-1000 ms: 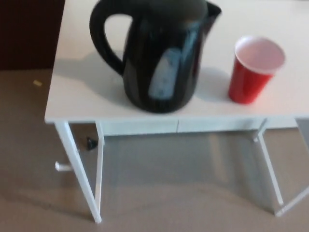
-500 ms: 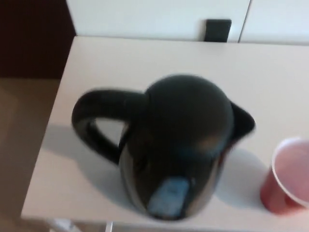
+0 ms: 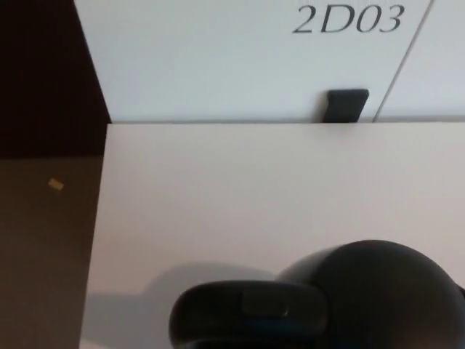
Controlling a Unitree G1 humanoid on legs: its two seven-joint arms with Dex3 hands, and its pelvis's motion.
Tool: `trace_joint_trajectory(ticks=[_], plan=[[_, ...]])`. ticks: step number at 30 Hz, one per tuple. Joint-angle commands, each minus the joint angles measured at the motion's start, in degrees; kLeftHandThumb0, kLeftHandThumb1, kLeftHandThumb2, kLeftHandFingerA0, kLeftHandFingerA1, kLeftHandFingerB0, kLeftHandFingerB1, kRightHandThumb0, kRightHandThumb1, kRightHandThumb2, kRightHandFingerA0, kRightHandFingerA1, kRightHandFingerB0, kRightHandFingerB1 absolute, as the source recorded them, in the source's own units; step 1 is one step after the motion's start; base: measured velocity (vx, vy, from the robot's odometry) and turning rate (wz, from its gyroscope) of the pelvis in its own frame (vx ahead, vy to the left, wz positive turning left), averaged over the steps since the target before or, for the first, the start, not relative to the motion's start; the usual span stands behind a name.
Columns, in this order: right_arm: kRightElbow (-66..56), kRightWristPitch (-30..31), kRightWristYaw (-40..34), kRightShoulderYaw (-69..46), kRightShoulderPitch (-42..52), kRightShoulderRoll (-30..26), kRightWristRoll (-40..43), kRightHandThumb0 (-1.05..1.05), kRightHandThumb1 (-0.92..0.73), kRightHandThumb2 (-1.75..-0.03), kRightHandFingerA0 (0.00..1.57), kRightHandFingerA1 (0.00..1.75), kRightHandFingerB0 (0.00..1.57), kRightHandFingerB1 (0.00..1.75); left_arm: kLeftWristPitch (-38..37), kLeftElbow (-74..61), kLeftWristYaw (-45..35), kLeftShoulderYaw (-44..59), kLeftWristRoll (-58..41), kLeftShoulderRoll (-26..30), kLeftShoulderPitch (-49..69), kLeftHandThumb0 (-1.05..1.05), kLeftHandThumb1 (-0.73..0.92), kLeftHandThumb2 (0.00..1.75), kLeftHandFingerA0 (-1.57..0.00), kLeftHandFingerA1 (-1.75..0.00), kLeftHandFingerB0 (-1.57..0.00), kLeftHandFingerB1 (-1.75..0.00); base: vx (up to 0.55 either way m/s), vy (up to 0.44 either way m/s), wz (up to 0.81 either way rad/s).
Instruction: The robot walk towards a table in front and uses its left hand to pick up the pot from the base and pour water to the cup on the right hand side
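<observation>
Only the top of the black pot [image 3: 378,291] shows, at the bottom right of the head view, with its handle [image 3: 243,309] pointing to the left. It stands on the white table [image 3: 218,196]. The rest of the pot, including whatever it rests on, is cut off by the picture's lower edge. The red cup is out of the picture. Neither of my hands shows.
Behind the table stands a white wall panel [image 3: 240,58] marked 2D03, with a small black fitting [image 3: 345,105] at its foot. Brown floor [image 3: 43,240] lies left of the table's edge, with a small scrap [image 3: 56,185] on it. A dark area fills the top left.
The whole picture has shifted: the camera has tilted up and come closer. The pot has slid to the bottom edge and the red cup has left the view. No hand has appeared.
</observation>
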Motion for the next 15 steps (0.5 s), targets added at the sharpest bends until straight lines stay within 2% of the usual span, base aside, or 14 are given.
trace_joint_trajectory(ticks=[1, 3, 4, 9, 10, 12, 15], plan=[[-0.2, 0.1, 0.0, -0.8, 0.0, -0.6, 1.3, -0.16, -0.47, -0.53, 0.68, 0.5, 0.41, 0.38, 0.5, 0.5, 0.0, 0.1, -0.9, 0.3, 0.7, 0.07, 0.43, 0.87, -0.25, -0.53, -0.2, -0.5, -0.04, -0.035, -0.07], [0.1, 0.3, -0.7, -0.6, -0.4, -0.8, 0.9, -0.16, -0.47, -0.53, 0.69, 0.5, 0.41, 0.37, 0.7, 1.1, 0.5, 0.2, -1.1, 0.5, 0.3, 0.08, 0.42, 0.86, -0.26, -0.53, -0.19, -0.49, -0.09, -0.083, -0.09], [0.1, 0.1, -0.7, -0.5, -0.4, -0.8, 0.7, -0.26, -0.4, -0.58, 0.65, 0.53, 0.38, 0.41, 0.4, 1.1, 0.1, 0.2, -1.1, 0.5, 0.4, 0.08, 0.42, 0.86, -0.24, -0.53, -0.18, -0.49, -0.14, -0.079, -0.1], [0.5, -0.7, -0.2, -0.2, -0.6, -1.0, 0.4, -0.24, -0.4, -0.59, 0.61, 0.52, 0.39, 0.42, 0.3, 1.7, -0.7, 0.3, -1.4, 0.7, 0.4, 0.07, 0.43, 0.86, -0.22, -0.52, -0.17, -0.48, -0.16, -0.101, -0.08], [0.6, -0.7, -0.5, -0.2, -0.7, -1.0, 0.4, -0.16, -0.47, -0.53, 0.63, 0.48, 0.42, 0.37, -0.2, 2.0, -0.8, 0.3, -1.3, 0.7, 0.3, 0.07, 0.42, 0.85, -0.22, -0.52, -0.17, -0.48, -0.18, -0.035, -0.05], [0.5, -0.9, -0.9, -0.1, -1.5, -1.0, 0.4, -0.17, -0.46, -0.53, 0.72, 0.5, 0.43, 0.38, 0.1, 2.1, -0.3, 0.4, -1.5, 0.7, -0.5, 0.07, 0.42, 0.85, -0.23, -0.52, -0.17, -0.49, -0.21, 0.055, -0.02], [0.0, -0.3, -2.6, 0.2, -2.1, -1.0, 0.0, -0.2, -0.45, -0.53, 0.73, 0.5, 0.45, 0.38, -0.1, 1.2, 0.2, 0.0, -1.0, 0.5, -0.6, 0.07, 0.41, 0.85, -0.22, -0.52, -0.17, -0.49, -0.23, 0.191, -0.04]])
